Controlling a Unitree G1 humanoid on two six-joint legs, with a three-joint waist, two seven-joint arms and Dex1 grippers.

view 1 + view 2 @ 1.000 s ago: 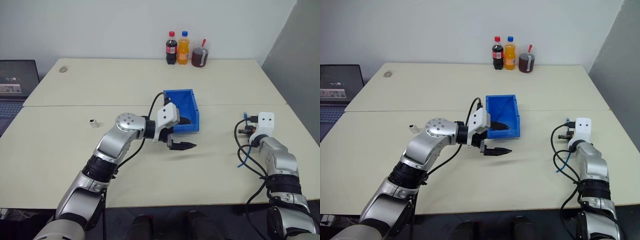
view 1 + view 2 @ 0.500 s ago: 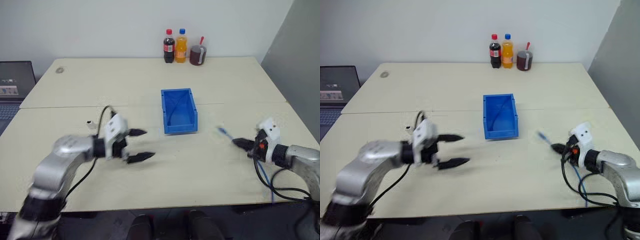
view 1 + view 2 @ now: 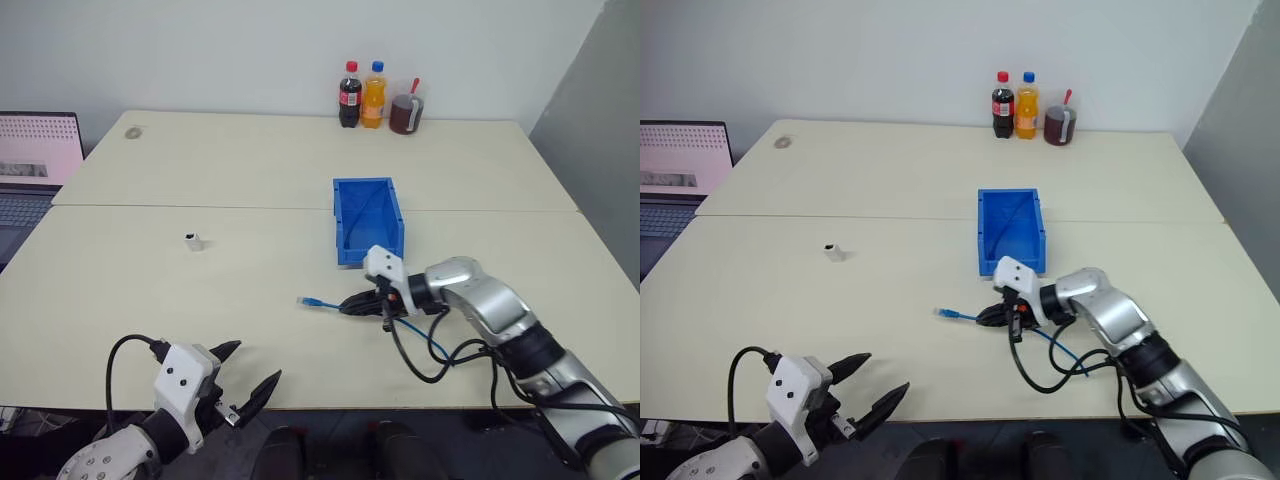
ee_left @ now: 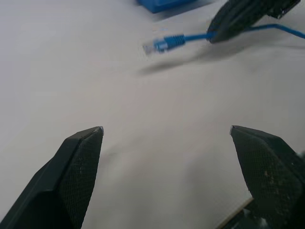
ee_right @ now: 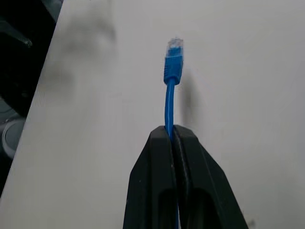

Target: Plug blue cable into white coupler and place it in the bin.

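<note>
My right gripper (image 3: 352, 303) is shut on the blue cable (image 3: 322, 302), just in front of the bin (image 3: 341, 218). The cable's clear plug (image 5: 174, 47) sticks out past the closed fingertips (image 5: 162, 136) just above the table, and the rest of the cable (image 3: 1065, 352) loops back under my right arm. The white coupler (image 3: 193, 241) stands alone on the table to the left, far from both grippers. Near the table's front edge, my left gripper (image 3: 256, 362) is open and holds nothing. The left wrist view looks between its fingers (image 4: 81, 162) toward the cable plug (image 4: 164, 44).
Two bottles (image 3: 349, 95) (image 3: 375, 93) and a cup of dark drink (image 3: 405, 113) stand at the table's far edge. An open laptop (image 3: 35, 160) sits at the far left. A small round object (image 3: 133, 132) lies on the far left of the table.
My right gripper has swung left with the cable, from the right side to in front of the bin. The open left gripper has pulled back and down to the front edge.
</note>
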